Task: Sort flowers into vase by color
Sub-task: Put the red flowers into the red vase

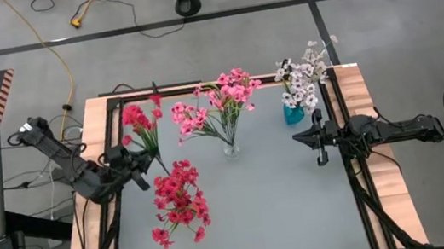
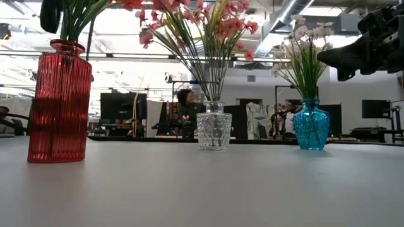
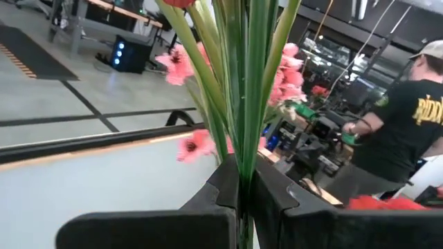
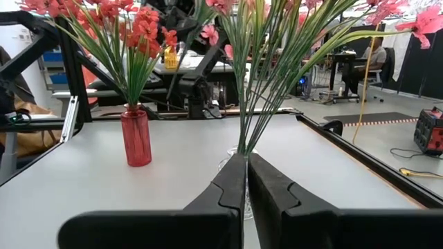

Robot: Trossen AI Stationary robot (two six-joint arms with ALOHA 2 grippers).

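Now: left end effector (image 1: 139, 177) clamped on red flowers (image 1: 179, 203) stems | right end effector (image 1: 320, 148) closed, empty | next: carry rightward to red vase (image 2: 59, 102)

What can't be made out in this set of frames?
Low view: flowers in the red vase, tops cut by the top edge.
Left wrist view: blossoms of the green stems in the left gripper, cut by the top edge.
Right wrist view: clear vase, mostly hidden behind the right gripper.
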